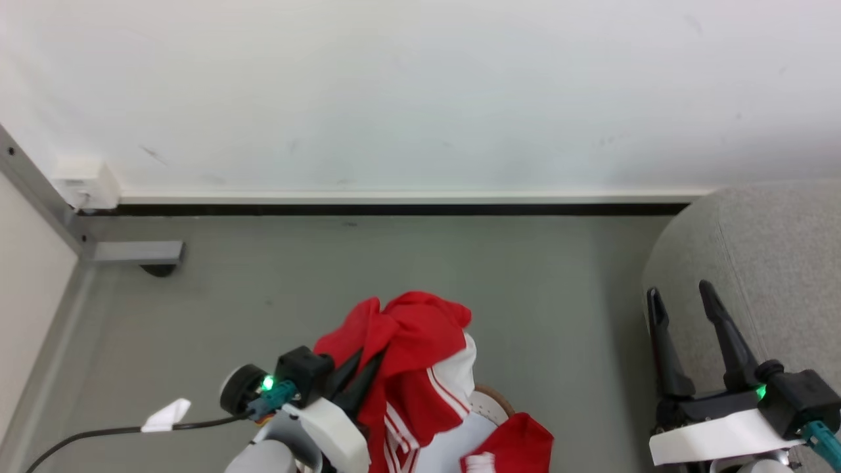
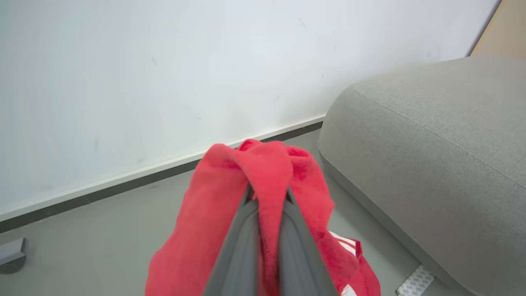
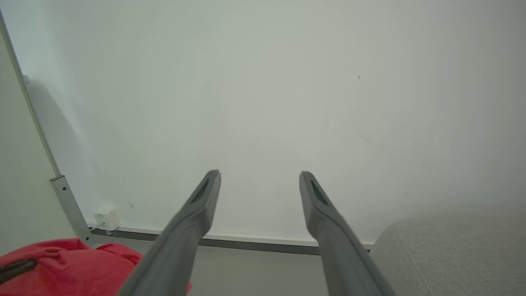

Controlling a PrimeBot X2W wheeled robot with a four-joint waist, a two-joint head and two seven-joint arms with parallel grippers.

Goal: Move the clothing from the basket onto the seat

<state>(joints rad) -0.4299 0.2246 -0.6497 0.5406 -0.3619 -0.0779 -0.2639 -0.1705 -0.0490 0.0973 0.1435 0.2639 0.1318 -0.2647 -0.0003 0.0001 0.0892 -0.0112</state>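
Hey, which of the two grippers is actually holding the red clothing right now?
The left gripper: it is shut on a fold of the red clothing above the basket. The right gripper is open and empty, by the seat.

Left gripper point(image 2: 268, 197) is clamped on a fold of red clothing point(image 2: 205, 222), which drapes over both fingers point(image 2: 240, 250). The grey seat point(image 2: 431, 156) lies right of the fingertips; white wall point(image 2: 164, 74) ahead.
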